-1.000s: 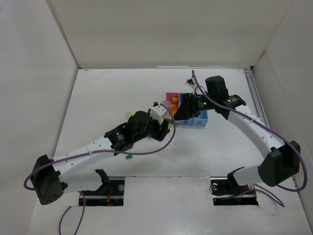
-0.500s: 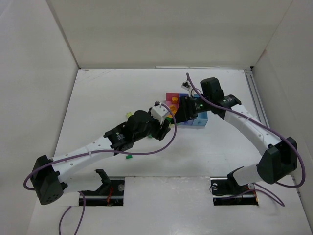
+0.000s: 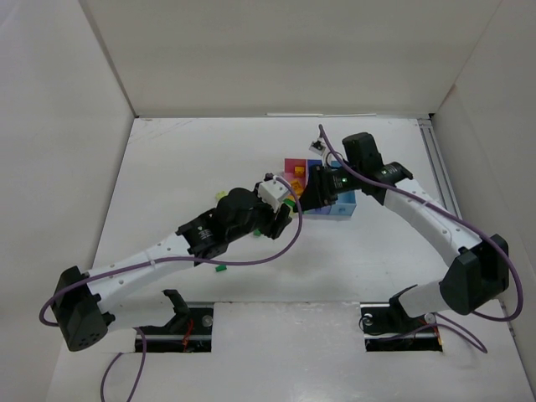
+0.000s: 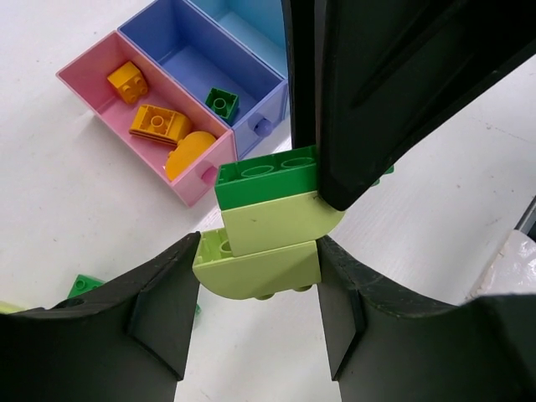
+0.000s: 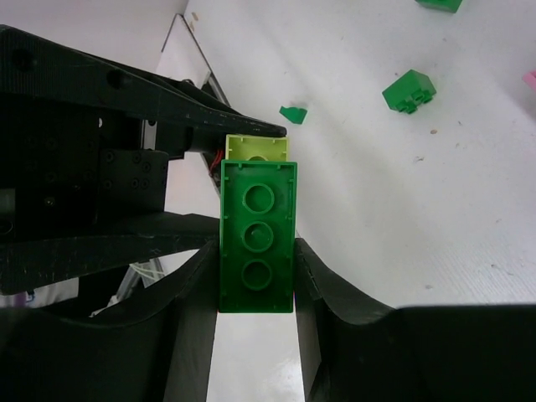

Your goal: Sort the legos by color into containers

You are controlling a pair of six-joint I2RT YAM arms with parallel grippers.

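My left jaws stay clamped on the lime bricks (image 4: 260, 251), held just near the pink bin (image 4: 95, 88). My right jaws, wide a second ago, have closed onto the green brick (image 5: 256, 236) stacked on top, so I judge the colours can now be pulled apart. The bin walls sit close, and the surface (image 4: 84, 209) towards my bases offers freer room.
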